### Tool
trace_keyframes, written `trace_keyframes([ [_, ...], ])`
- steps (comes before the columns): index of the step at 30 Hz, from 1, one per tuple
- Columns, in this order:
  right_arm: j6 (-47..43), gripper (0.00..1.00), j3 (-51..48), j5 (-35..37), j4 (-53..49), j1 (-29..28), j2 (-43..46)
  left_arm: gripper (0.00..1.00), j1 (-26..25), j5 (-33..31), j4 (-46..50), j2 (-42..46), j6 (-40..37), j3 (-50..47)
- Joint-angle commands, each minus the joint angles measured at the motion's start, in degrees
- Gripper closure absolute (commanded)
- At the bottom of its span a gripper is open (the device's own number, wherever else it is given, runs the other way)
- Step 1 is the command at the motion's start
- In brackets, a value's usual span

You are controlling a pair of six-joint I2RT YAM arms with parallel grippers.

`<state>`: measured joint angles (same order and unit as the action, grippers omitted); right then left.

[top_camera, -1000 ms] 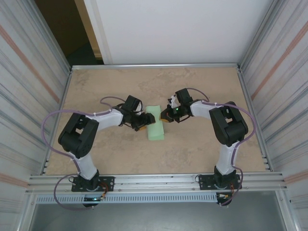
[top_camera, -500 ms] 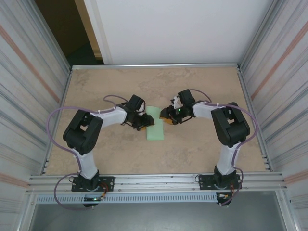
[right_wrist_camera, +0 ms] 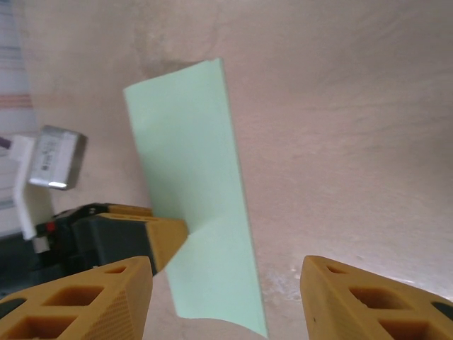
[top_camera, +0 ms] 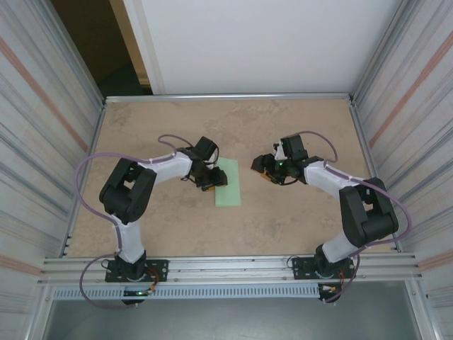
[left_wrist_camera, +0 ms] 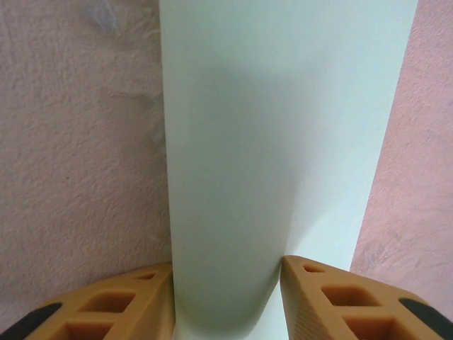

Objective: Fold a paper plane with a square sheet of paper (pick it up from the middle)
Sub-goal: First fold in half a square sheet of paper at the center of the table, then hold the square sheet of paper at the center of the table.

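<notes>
The left claw (top_camera: 211, 181) sits low on the surface (top_camera: 297, 127) with the sheet of paper (top_camera: 229, 188) directly ahead of it and running past its tips. The paper is pale mint green and folded into a narrow strip, longer than it is wide. In the left wrist view the strip's folded long edge lies between the two orange fingers (left_wrist_camera: 106, 308). One finger is at the paper's left edge and the other presses on top of it, and the paper bows up slightly in the gap. The jaws stand partway closed at the middle of that edge. From there the strip lies flat on the surface ahead of the claw, with bare surface on either side. The right claw (top_camera: 262, 170) is on the far side of the strip from the left claw, near it but not touching, and its tips point back toward the paper. Its jaws are spread wide with nothing between them. Its own camera looks out between the orange fingers (right_wrist_camera: 368, 297) at the strip lying just ahead. That view also shows one finger tip of the left claw against the strip's edge, where a short diagonal crease lifts the paper. The rest of the strip lies flat with a straight, clean edge.
</notes>
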<state>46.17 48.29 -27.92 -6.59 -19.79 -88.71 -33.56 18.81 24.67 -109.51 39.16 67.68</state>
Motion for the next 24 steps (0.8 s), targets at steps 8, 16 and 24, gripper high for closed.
trace_keyframes([
  [8,1.47,0.43,-0.75,1.89,-0.8,-0.04,-1.41,0.57,-1.74,-4.53,8.2,-12.17,-3.73,-0.01],
  [16,1.22,0.44,0.66,1.04,-0.29,-0.15,-4.49,0.56,-1.97,-5.39,12.51,-16.63,-3.13,2.8],
  [24,-0.56,0.47,1.72,-0.89,0.53,-1.38,-6.31,0.53,-2.55,-5.59,14.35,-19.24,-2.88,4.17],
])
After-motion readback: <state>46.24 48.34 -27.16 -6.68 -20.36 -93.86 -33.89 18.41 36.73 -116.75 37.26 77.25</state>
